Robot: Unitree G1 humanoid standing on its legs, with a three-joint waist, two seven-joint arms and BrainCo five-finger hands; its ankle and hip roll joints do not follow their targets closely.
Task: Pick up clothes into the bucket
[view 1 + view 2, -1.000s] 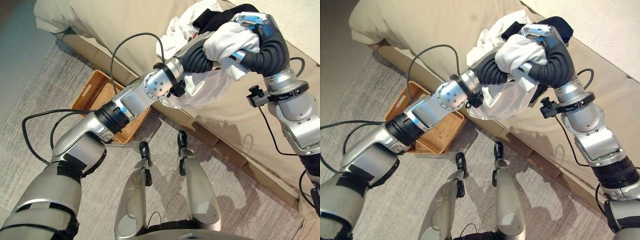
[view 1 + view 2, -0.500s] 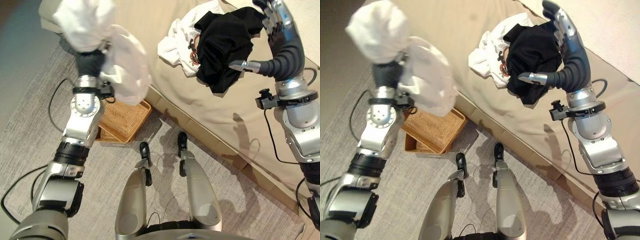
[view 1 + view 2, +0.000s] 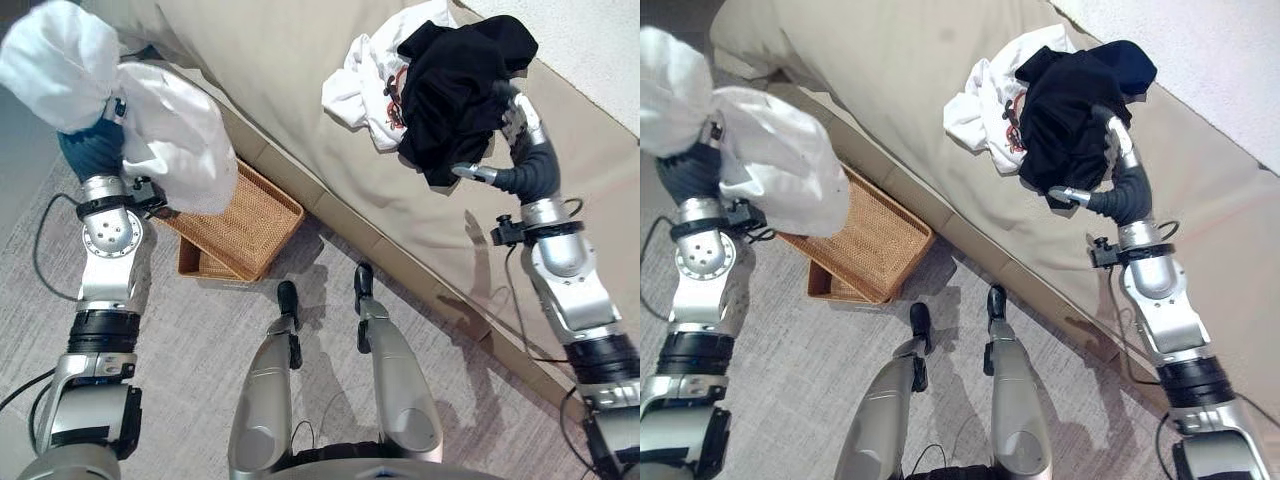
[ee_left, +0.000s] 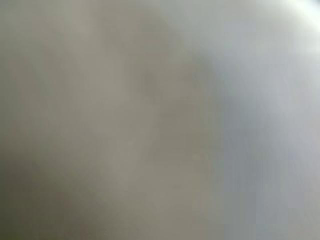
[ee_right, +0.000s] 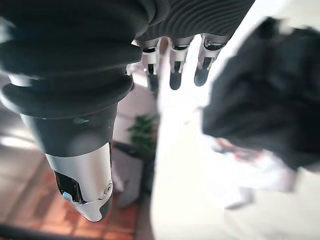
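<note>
Left hand (image 3: 95, 140) is buried in a white garment (image 3: 165, 130), held just above the wicker basket (image 3: 245, 225); fingers hidden, so grip can't be confirmed (left wrist view is just cloth). Basket looks empty, nothing dropped in yet. Right of the basket, on the bed (image 3: 290, 90): white shirt (image 3: 365, 85) and black garment (image 3: 455, 85) left. Right hand (image 3: 515, 130) sits beside the black one, fingers straight, holding nothing.

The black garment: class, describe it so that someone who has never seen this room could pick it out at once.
Start at the big beige bed that runs across the far side of the scene. On its cover, by the robot's right hand, lies a small heap of clothes. The black garment is the crumpled dark piece lying partly over the white printed shirt, the only dark cloth there.
</note>
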